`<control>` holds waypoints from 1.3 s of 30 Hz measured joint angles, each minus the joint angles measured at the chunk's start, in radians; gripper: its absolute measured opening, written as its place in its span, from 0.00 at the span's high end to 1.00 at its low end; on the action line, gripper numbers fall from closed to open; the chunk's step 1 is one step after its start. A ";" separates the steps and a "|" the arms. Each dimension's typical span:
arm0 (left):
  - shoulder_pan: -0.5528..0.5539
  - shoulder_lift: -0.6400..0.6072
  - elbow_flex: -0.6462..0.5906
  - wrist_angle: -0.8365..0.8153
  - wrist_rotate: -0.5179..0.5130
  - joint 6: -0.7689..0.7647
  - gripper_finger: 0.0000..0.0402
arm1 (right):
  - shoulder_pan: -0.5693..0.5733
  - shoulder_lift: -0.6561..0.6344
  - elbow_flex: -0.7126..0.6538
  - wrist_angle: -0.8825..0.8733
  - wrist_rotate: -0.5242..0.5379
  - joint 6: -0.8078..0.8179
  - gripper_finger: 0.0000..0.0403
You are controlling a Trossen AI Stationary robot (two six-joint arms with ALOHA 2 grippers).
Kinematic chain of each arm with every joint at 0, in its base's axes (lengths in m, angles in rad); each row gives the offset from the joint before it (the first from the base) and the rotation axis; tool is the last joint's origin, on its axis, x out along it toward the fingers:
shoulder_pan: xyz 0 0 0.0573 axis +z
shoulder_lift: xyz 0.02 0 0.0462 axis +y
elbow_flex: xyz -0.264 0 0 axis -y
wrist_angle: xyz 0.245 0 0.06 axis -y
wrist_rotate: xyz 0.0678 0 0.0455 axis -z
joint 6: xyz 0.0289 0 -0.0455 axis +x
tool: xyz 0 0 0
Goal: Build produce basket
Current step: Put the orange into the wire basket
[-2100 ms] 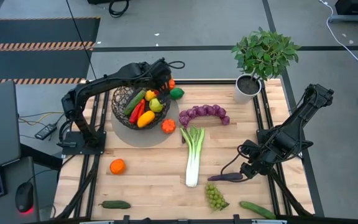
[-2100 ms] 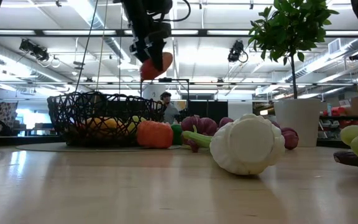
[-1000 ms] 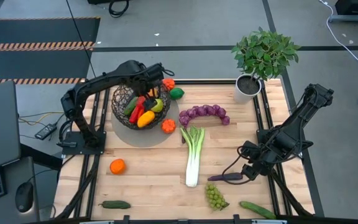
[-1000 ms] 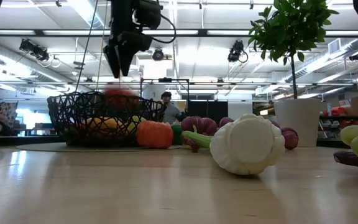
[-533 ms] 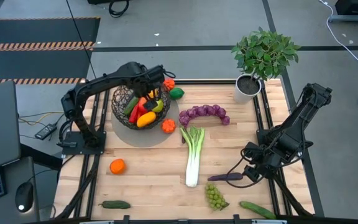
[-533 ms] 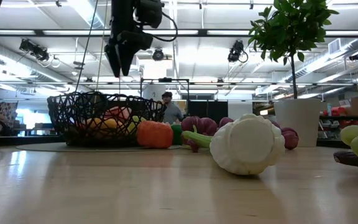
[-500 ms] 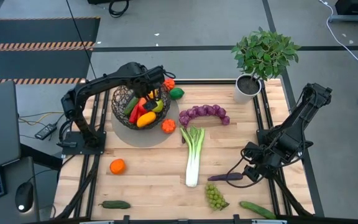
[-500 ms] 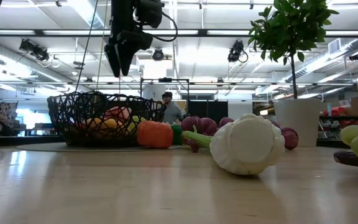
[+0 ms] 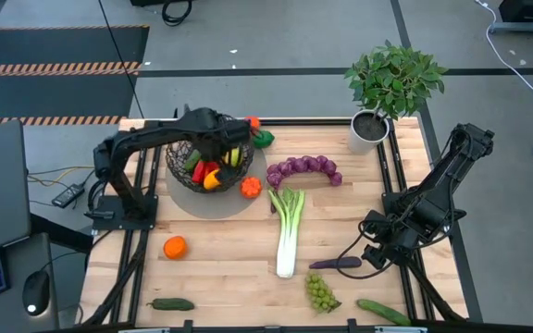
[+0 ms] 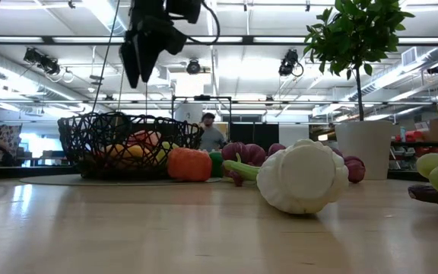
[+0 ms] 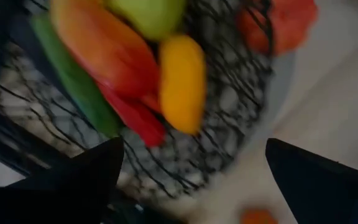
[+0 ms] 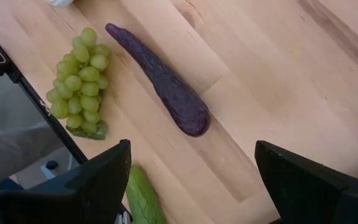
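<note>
The dark wire basket (image 9: pixel 192 166) stands on a grey round mat at the table's far left, holding a cucumber, red peppers, a yellow fruit and a green one (image 11: pixel 182 81). My left gripper (image 9: pixel 213 143) hangs open and empty above it (image 10: pixel 137 76). Near the table's right edge, my right gripper (image 9: pixel 378 252) is open, just right of the purple aubergine (image 12: pixel 166 87), which lies flat on the wood. The leek (image 9: pixel 288 231), purple grapes (image 9: pixel 302 169), green grapes (image 12: pixel 78 81), an orange (image 9: pixel 175 247) and two cucumbers lie loose on the table.
A white pot with a leafy plant (image 9: pixel 368 129) stands at the far right corner. An orange pepper (image 9: pixel 251 187) sits against the basket's near right side, and a green pepper (image 9: pixel 263 139) lies behind it. Bare wood lies between the orange and the leek.
A red-orange fruit has dropped from below my open left gripper into the basket and now lies among the others. My left gripper has sunk a little and drifted toward the table's left edge, staying open.
</note>
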 joint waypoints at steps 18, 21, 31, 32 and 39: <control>-0.160 0.000 0.000 0.015 -0.100 -0.275 0.00 | 0.000 0.000 0.000 0.003 0.002 -0.080 0.14; -0.156 0.000 0.000 0.014 -0.043 -0.344 0.00 | 0.002 0.000 0.000 0.003 0.002 -0.077 0.14; -0.285 -0.009 -0.001 -0.041 0.005 -0.452 0.00 | 0.077 0.000 0.000 -0.009 0.006 -0.058 0.14; -0.302 -0.013 -0.001 -0.043 0.006 -0.455 0.00 | 0.083 0.000 0.000 -0.013 0.007 -0.058 0.14; -0.429 -0.059 -0.001 -0.040 0.001 -0.504 0.00 | 0.130 0.001 0.000 -0.011 0.058 0.004 0.14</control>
